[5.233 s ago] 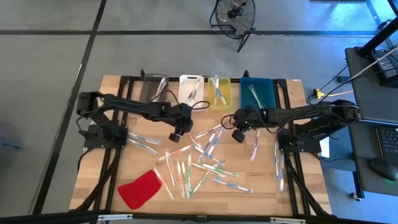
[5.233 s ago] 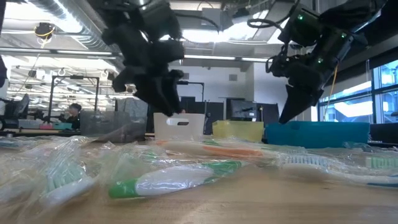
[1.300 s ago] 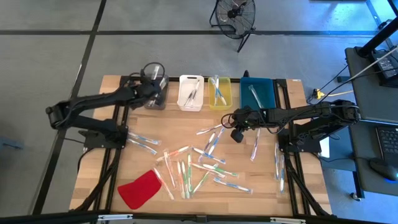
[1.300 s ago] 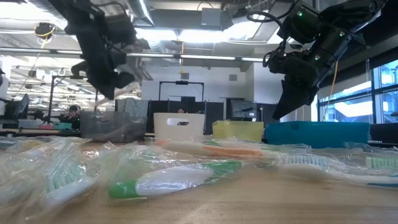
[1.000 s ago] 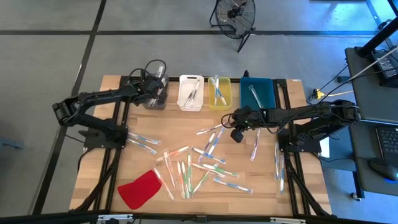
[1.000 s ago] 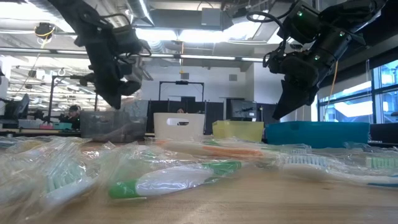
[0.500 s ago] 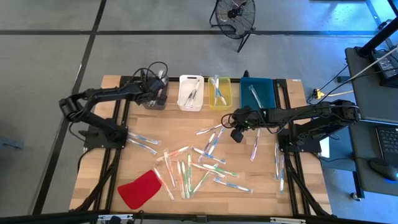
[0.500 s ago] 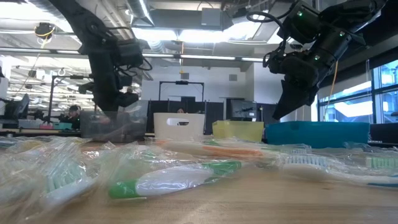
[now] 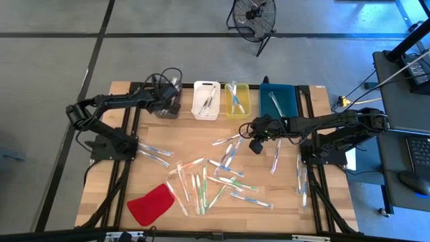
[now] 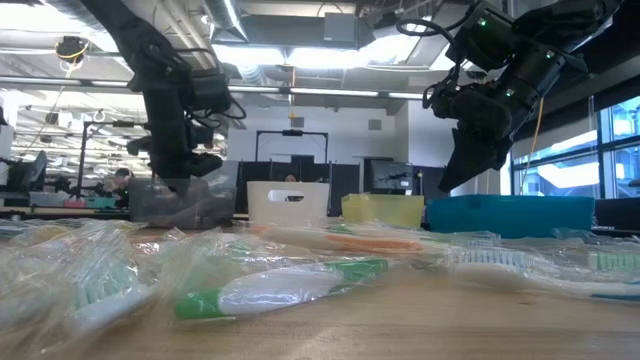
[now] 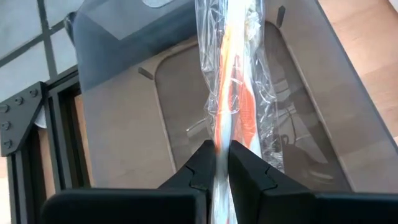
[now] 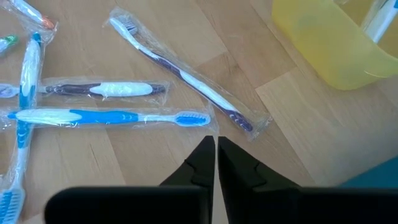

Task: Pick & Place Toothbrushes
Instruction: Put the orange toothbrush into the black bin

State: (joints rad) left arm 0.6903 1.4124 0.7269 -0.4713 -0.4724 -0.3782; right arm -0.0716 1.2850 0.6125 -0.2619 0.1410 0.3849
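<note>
My left gripper (image 11: 222, 155) hangs over the grey bin (image 11: 124, 143) at the table's far left, shut on an orange toothbrush in a clear wrapper (image 11: 233, 93); the high view also shows this gripper (image 9: 166, 94). Several wrapped toothbrushes (image 9: 208, 178) lie flat on the wooden table. My right gripper (image 12: 216, 146) hovers shut and empty near the table's middle, above a purple toothbrush (image 12: 186, 78) and a blue one (image 12: 106, 116). My left gripper pinches the wrapped orange toothbrush (image 11: 219, 144) between its two fingers, wrapper and brush together. The fingers point down into the grey bin, and the brush runs on ahead of them. Its free end (image 11: 239, 25) reaches inside the bin; I cannot tell whether it touches the floor.
Beside the grey bin (image 9: 166, 102) along the far edge stand a white bin (image 9: 205, 99), a yellow bin (image 9: 237, 101) and a teal bin (image 9: 279, 101), each with toothbrushes inside. A red cloth piece (image 9: 152, 204) lies at the near left.
My left gripper has picked up the orange toothbrush and moved across to the grey bin, so the brush now reaches into the bin.
</note>
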